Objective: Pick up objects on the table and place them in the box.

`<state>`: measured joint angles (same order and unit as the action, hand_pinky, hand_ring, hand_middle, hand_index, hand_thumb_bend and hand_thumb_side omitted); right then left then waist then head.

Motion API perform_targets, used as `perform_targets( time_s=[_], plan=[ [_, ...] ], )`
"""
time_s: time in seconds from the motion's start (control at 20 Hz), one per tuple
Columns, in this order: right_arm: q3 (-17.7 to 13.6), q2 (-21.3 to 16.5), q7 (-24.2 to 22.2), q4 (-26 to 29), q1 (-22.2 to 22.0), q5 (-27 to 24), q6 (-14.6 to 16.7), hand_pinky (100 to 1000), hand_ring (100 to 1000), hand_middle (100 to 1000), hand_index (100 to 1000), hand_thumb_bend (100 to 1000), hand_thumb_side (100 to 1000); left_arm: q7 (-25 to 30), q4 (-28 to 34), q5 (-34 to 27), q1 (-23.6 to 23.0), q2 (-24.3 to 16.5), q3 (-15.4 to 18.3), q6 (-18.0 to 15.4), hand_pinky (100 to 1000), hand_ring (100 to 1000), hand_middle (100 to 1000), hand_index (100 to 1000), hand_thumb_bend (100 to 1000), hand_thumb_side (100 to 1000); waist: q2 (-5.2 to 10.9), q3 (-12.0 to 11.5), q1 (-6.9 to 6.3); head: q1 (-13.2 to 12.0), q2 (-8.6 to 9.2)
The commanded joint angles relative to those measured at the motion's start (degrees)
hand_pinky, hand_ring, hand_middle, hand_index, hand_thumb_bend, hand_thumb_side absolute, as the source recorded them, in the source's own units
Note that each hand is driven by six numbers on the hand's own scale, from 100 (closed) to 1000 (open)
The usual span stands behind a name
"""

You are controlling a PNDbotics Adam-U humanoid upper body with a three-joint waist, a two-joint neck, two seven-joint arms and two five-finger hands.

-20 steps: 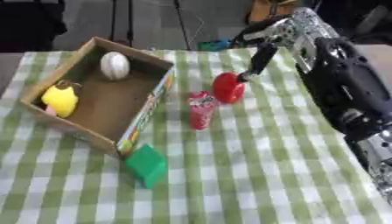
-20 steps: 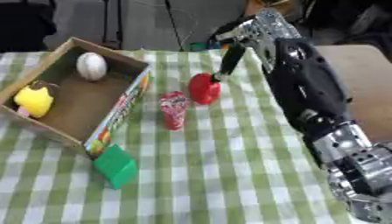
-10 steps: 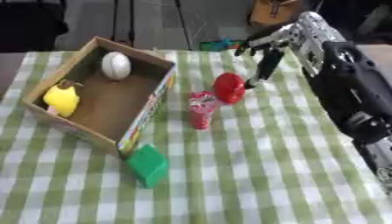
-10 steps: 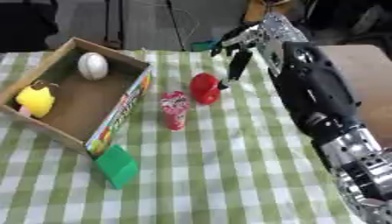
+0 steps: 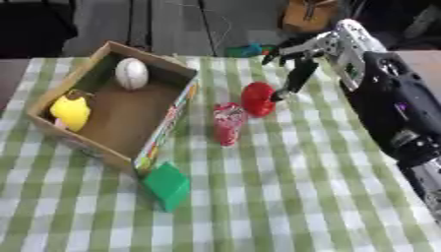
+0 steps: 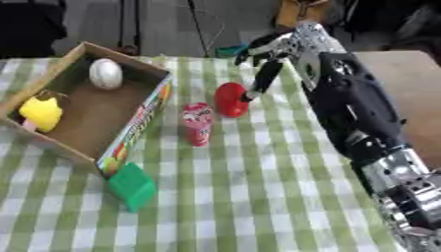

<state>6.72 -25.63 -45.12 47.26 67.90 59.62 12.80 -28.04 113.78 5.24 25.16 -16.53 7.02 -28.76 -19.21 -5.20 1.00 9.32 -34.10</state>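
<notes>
On the checked cloth (image 5: 284, 197), near its middle, a red ball (image 5: 257, 99) sits just right of a red packet (image 5: 227, 123) that stands upright; the two are close but I cannot tell whether they touch. One long finger (image 5: 290, 84) of the right hand (image 5: 303, 53) slants down to the ball's right side, its tip at or just beside the ball, while the other fingers are spread and fairly straight above, holding nothing. Left of the packet lies the cardboard box (image 5: 169, 129), open on top, with a white ball (image 5: 131, 73) in its far corner and a yellow toy (image 5: 72, 110) against its left wall. One green block (image 5: 168, 186) lies on the cloth just beside the box's near corner. The right eye view shows more of the black and silver arm running down to the lower right and bare brown surface beyond the cloth's right edge; the left eye view shows more cloth left of the box. Compared with a second ago, the finger has drawn back a little from over the red ball to its side; the ball, packet, block and box lie as they did. Count: two balls, one packet, one block, one toy, one box. No left hand shows.
</notes>
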Motion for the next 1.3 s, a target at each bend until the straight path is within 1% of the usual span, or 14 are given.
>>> perform_targets(
  time_s=[0.05, 0.4, 0.7, 0.8, 0.85, 0.95, 1.3],
  plan=[
    [-0.46, -0.24, 1.14, 1.17, 0.67, -1.14, -0.44, 697, 904, 1000, 1000, 506, 435, 0.07, 0.81, 0.12, 0.68, -0.64, 0.51, 0.27, 830, 847, 801, 811, 103, 1000, 0.90, -0.12, -0.10, -0.05, 0.54],
    [-0.05, 0.86, 0.21, 0.36, -0.01, -1.53, -0.74, 689, 902, 1000, 1000, 508, 425, 0.03, 0.81, 0.10, 0.84, -0.52, 0.51, 0.33, 830, 847, 797, 806, 100, 1000, 0.74, -0.28, -0.07, -0.08, 0.57],
    [0.06, 1.43, 0.59, 0.15, -0.58, -1.89, -0.73, 683, 900, 1000, 1000, 508, 426, 0.10, 0.81, 0.04, 1.02, -0.45, 0.48, 0.34, 830, 846, 795, 804, 100, 1000, 0.58, -0.40, -0.02, -0.22, 0.70],
    [0.11, 1.53, 0.73, -0.06, -0.58, -1.70, -0.69, 674, 895, 1000, 1000, 510, 420, 0.11, 0.81, 0.03, 1.06, -0.44, 0.49, 0.36, 830, 846, 793, 802, 100, 1000, 0.51, -0.46, 0.09, -0.25, 0.71],
    [0.06, 1.63, 0.85, -0.18, -0.62, -1.71, -0.65, 647, 887, 1000, 1000, 508, 415, 0.10, 0.81, 0.02, 1.09, -0.42, 0.49, 0.37, 830, 846, 792, 800, 100, 1000, 0.47, -0.49, 0.11, -0.24, 0.73],
    [-0.05, 1.79, 1.05, -0.49, -0.71, -1.85, -0.67, 631, 875, 1000, 1000, 508, 406, 0.08, 0.81, 0.00, 1.15, -0.40, 0.50, 0.41, 830, 846, 790, 798, 100, 1000, 0.42, -0.56, 0.12, -0.25, 0.78],
    [-0.24, 2.04, 1.22, -1.78, -0.67, -2.02, -0.80, 618, 860, 1000, 1000, 499, 397, -0.01, 0.81, -0.03, 1.26, -0.40, 0.52, 0.52, 831, 846, 787, 793, 100, 1000, 0.27, -0.67, 0.19, -0.25, 0.82]
  ],
)
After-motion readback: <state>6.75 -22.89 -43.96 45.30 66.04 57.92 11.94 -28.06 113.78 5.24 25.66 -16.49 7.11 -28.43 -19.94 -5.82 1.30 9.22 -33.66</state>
